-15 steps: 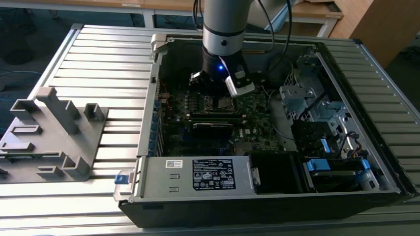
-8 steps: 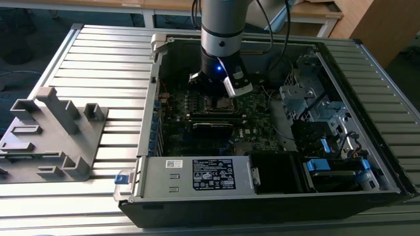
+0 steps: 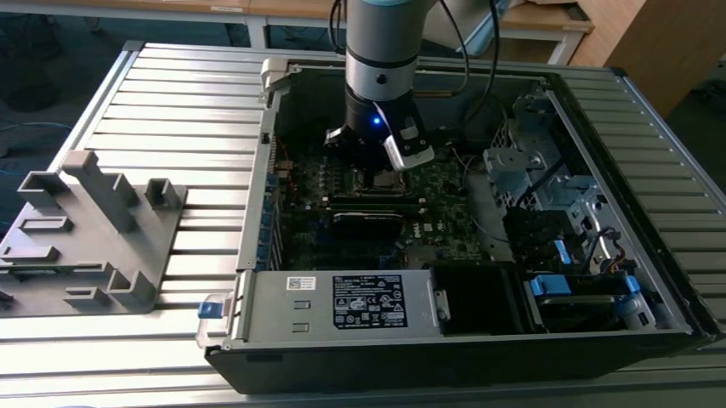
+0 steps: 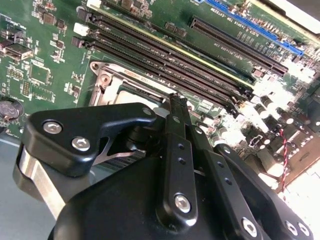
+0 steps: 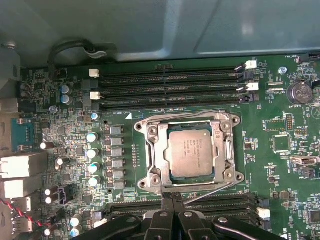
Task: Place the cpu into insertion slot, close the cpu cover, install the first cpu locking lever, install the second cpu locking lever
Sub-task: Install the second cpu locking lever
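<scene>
In the first wrist view the cpu (image 5: pixel 190 152), a grey metal square, lies flat in the insertion slot (image 5: pixel 143 128) on the green motherboard. The silvery cpu cover (image 5: pixel 223 150) lies down around it, its window framing the chip. A thin wire locking lever (image 5: pixel 212 191) slants along the socket edge nearest my gripper (image 5: pixel 172 199). My black fingers are pressed together, their tips just beside that lever's end. In the second wrist view my gripper (image 4: pixel 175 101) hovers at the edge of the insertion slot (image 4: pixel 106 81). The exterior view shows my gripper (image 3: pixel 372 167) low inside the case, over the insertion slot (image 3: pixel 383 181).
Black memory slots (image 5: pixel 170 87) run on both sides of the socket. The open computer case (image 3: pixel 255 212) walls in the board, with a power supply box (image 3: pixel 340 302) and drive bays (image 3: pixel 567 212) around it. A grey plastic fixture (image 3: pixel 97 229) stands on the slatted table at the exterior view's left.
</scene>
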Controlling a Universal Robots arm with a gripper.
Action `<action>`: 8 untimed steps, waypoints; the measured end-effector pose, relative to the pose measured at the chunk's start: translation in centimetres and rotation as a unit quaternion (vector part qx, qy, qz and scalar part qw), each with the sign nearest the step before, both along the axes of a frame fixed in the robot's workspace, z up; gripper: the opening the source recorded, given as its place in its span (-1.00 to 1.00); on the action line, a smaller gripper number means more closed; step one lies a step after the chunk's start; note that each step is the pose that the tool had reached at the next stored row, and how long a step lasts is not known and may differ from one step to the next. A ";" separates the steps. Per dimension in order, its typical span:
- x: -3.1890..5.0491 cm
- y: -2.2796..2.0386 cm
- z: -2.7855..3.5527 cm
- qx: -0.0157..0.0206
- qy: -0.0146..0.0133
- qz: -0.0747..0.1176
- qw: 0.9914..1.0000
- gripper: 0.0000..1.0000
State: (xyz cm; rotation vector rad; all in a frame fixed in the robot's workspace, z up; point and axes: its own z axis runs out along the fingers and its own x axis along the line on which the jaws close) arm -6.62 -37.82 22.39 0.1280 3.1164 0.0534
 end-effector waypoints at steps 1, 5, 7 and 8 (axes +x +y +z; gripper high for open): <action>0.00 0.00 0.00 0.000 0.000 0.000 1.000 -0.80; -0.09 0.01 -0.09 0.000 0.000 0.000 1.000 -0.80; -0.23 0.00 -0.20 0.000 0.000 0.000 1.000 -0.80; -0.31 0.00 -0.27 0.000 0.000 0.000 1.000 -0.80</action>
